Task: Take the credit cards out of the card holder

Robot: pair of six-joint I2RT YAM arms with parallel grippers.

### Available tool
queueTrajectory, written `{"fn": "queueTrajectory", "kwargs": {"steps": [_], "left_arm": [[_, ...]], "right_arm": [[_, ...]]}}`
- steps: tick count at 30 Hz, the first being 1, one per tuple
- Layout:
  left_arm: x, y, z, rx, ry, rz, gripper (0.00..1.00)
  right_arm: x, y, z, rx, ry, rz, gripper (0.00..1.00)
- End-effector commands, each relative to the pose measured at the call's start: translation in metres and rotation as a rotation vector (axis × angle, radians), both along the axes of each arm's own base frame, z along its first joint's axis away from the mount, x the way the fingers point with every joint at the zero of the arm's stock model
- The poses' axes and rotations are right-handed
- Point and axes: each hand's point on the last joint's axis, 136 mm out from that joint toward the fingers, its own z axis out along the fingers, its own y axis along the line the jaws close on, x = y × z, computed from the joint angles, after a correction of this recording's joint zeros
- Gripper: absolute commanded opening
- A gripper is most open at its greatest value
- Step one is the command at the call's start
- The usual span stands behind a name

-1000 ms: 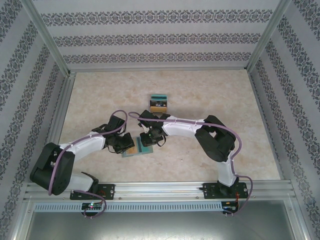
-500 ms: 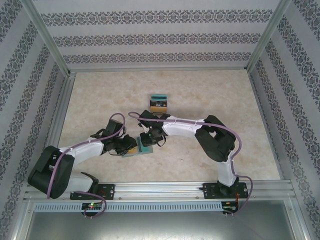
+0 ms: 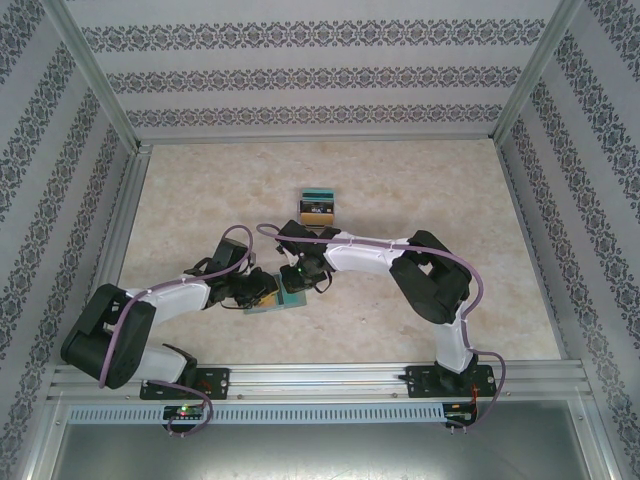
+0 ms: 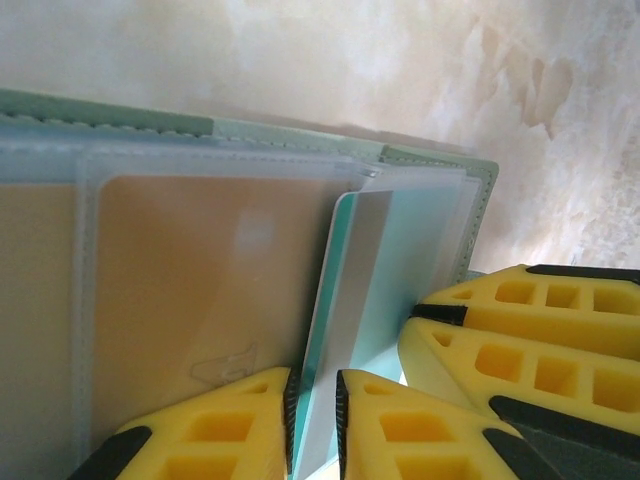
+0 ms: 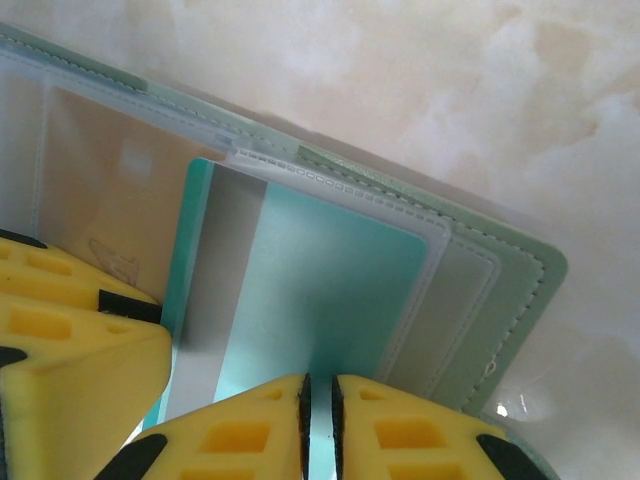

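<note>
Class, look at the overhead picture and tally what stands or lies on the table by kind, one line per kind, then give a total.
Robot arms: 2 (left arm, right arm)
Card holder, lying open: 1
Card stand, further back: 1
Total: 4

High camera behind the arm bases (image 3: 190, 382) looks down over the whole table (image 3: 420, 180). Both wrist cameras face the same open card holder (image 5: 505, 250), very close.
</note>
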Motion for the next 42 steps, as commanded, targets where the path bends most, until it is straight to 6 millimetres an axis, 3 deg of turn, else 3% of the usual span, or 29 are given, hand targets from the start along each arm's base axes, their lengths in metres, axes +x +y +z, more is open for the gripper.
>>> {"fn": "queueTrajectory", "kwargs": {"steps": [1,6,10,25,30,42], "left_arm": [[-0.004,-0.001,-0.009,-0.013,0.028,-0.002,0.18],[-0.004,-0.003,-0.008,-0.015,0.021,-0.008,0.16],[-0.002,-0.004,-0.006,-0.018,0.012,-0.008,0.0],[-0.013,0.033,0.007,0.082,-0.002,0.033,0.0],[-0.008,0.024,0.013,0.025,-0.026,0.014,0.02],[-0.004,0.022,0.015,0.016,-0.037,0.019,0.07]], "right_arm": [[-0.008,0.002,-0.011,-0.014,0.023,0.015,0.18],[-0.009,0.002,-0.011,-0.016,0.025,0.015,0.18],[-0.009,0.002,-0.011,-0.017,0.024,0.017,0.18],[-0.005,-0.005,-0.013,-0.029,0.022,-0.003,0.18],[-0.006,-0.005,-0.013,-0.028,0.024,-0.002,0.18],[-0.003,-0.013,0.017,-0.014,-0.023,-0.03,0.38]]}}
